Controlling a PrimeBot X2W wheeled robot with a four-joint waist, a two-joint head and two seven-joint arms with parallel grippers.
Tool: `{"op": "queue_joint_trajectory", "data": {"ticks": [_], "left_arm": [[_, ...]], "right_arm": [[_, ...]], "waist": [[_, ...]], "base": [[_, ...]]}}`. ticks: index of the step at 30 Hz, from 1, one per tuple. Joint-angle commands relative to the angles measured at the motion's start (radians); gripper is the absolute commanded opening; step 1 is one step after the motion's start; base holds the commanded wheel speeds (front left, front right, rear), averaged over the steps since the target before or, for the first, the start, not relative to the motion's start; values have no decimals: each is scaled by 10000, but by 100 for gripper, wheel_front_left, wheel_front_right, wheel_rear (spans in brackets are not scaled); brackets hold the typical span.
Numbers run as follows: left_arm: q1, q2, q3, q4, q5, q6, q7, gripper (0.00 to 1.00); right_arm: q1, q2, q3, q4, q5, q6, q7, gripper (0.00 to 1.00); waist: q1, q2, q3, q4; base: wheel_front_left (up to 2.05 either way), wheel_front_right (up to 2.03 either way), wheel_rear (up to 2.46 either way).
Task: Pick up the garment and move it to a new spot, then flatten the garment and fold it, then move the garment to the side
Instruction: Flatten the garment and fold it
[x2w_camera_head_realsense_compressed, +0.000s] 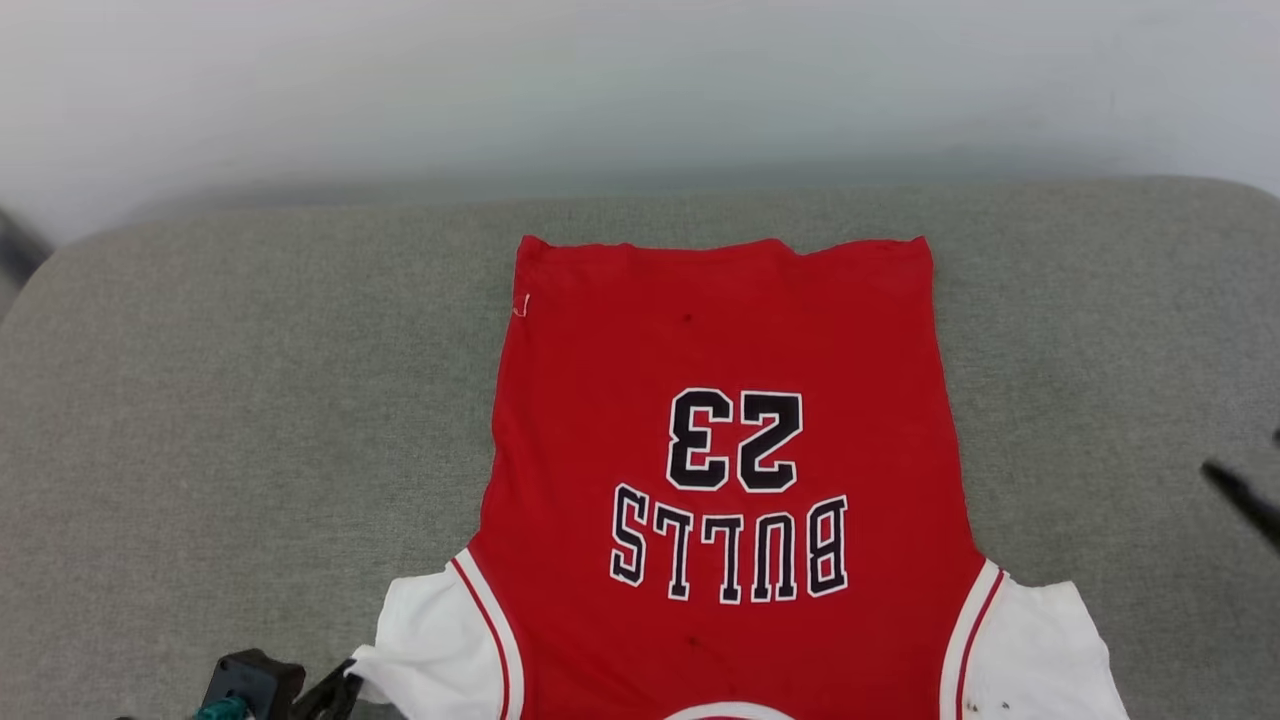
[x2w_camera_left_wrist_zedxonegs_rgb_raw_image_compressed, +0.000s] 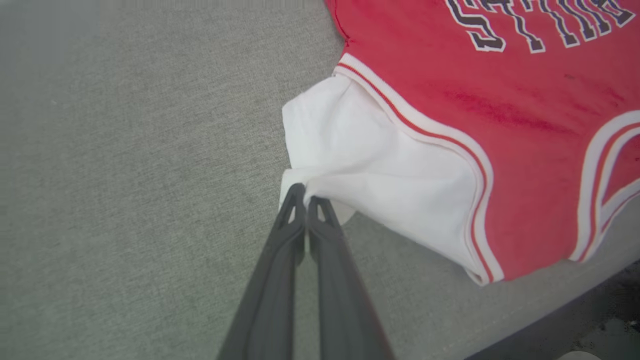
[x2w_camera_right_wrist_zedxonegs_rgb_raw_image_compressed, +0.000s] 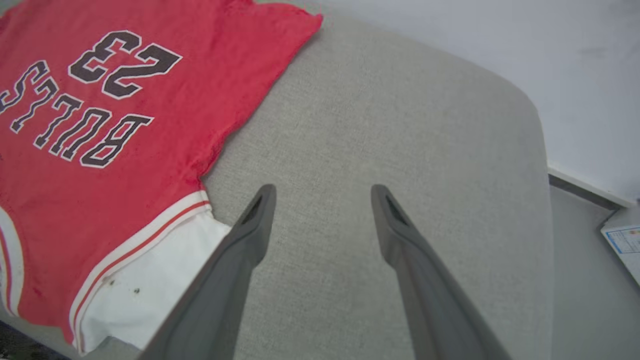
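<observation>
The garment (x2w_camera_head_realsense_compressed: 720, 340) lay flat, print up, collar at the cushion's (x2w_camera_head_realsense_compressed: 250, 400) near edge. Our left gripper (x2w_camera_left_wrist_zedxonegs_rgb_raw_image_compressed: 306, 192) was clamped on the left sleeve (x2w_camera_left_wrist_zedxonegs_rgb_raw_image_compressed: 360, 165). Our right gripper (x2w_camera_right_wrist_zedxonegs_rgb_raw_image_compressed: 323, 192) hung spread apart beside the right sleeve (x2w_camera_right_wrist_zedxonegs_rgb_raw_image_compressed: 150, 280). We judged a low outward pull best for flattening.

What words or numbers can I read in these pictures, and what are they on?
"23": black with a white outline, on the red garment, upside down in the head view.
"BULLS": same lettering, on the garment next to the number, nearer the collar.
Printed sheet at the edge of the right wrist view: print too small to read.
</observation>
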Motion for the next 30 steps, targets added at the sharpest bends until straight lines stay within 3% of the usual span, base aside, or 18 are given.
{"op": "queue_joint_trajectory", "data": {"ticks": [1,4,9,10,13,20,30], "left_arm": [[-251,92,99,-205,185,155,-73,0],[-535,120,172,-527,446,317,-50,0],[-1063,47,296,-996,865,488,-71,0],[-1063,47,296,-996,865,488,-71,0],[-1467,-6,421,-1242,1125,600,-157,0],[-1961,-247,594,-1574,1533,734,-339,0],[-2276,-529,591,-1689,1889,831,-479,0]], "right_arm": [[-625,-251,-520,-250,-39,-7,211,100],[-1643,-569,-947,-632,153,-5,881,100],[-3748,-1234,-636,-852,907,-7,3138,100],[-3748,-1234,-636,-852,907,-7,3138,100],[-5544,-1323,-207,-532,1311,-7,5266,100],[-8079,-643,361,745,948,-7,8234,100],[-9478,459,189,2068,-18,-7,9269,100]], "waist": [[0,-1,441,215],[0,-1,979,499],[0,-1,2092,1097],[0,-1,2092,1097],[0,-1,2938,1606],[0,-1,4221,2391],[0,-1,5354,2895]], "base": [[0,0,0],[0,0,0],[0,0,0],[0,0,0],[0,0,0],[0,0,0],[0,0,0]]}}
